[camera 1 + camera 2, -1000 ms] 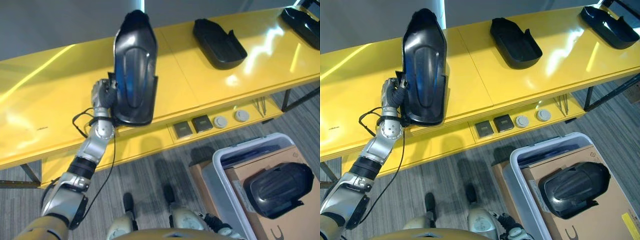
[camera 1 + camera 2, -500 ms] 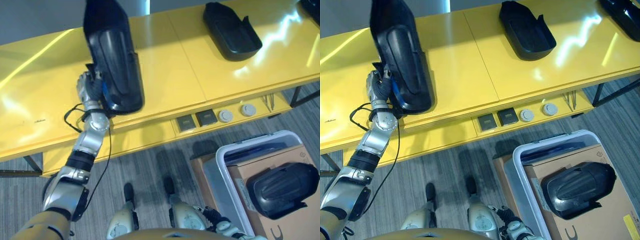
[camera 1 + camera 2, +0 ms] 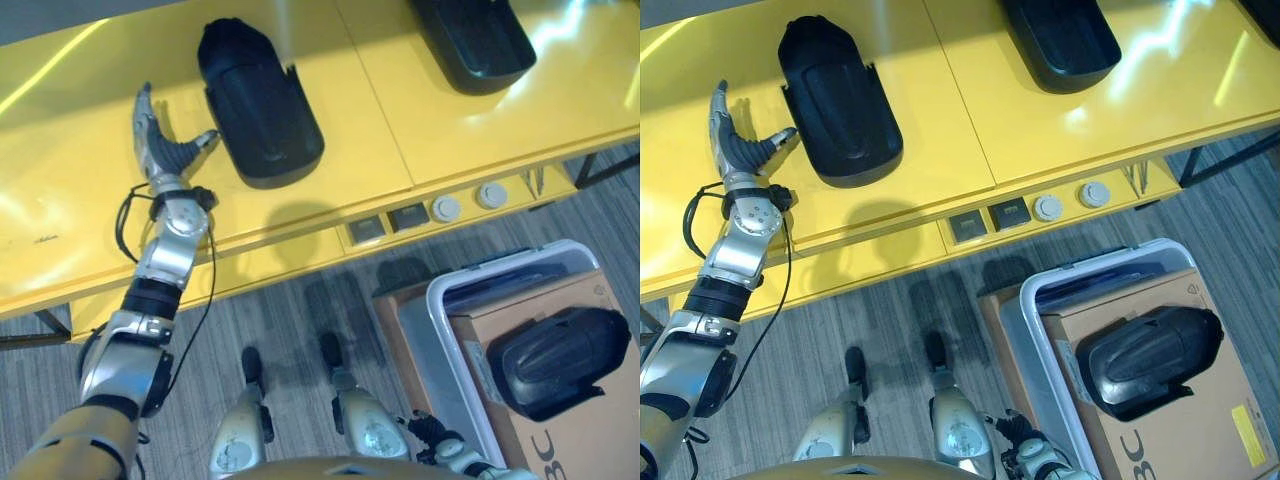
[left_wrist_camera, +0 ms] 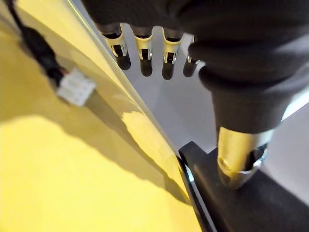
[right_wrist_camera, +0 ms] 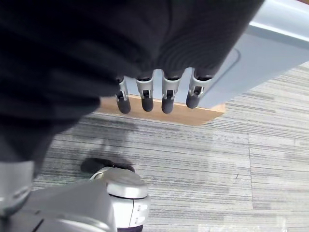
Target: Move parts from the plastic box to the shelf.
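Step in hand: release; a black moulded part (image 3: 258, 104) lies flat on the yellow shelf (image 3: 80, 200), and the left hand (image 3: 158, 150) stands just beside its edge, apart from it.
Left hand fingers: straight and spread (image 4: 142, 50), thumb out toward the part, holding nothing.
Right hand: its wrist view shows the fingers (image 5: 165, 96) hanging relaxed over the grey floor, near the corner of the plastic box (image 3: 1040, 300); it holds nothing.
Parts left: one black part (image 3: 1145, 358) lies on cardboard (image 3: 1210, 420) inside the plastic box, low at the robot's right.
Already shelved: another black part (image 3: 1060, 40) further right on the shelf, its top cut off.
Next move, as a judgement: draw the left arm off the shelf and reach into the box for the remaining part.
Hard to make out: whether more parts lie under the cardboard; the box's far side is cut off.
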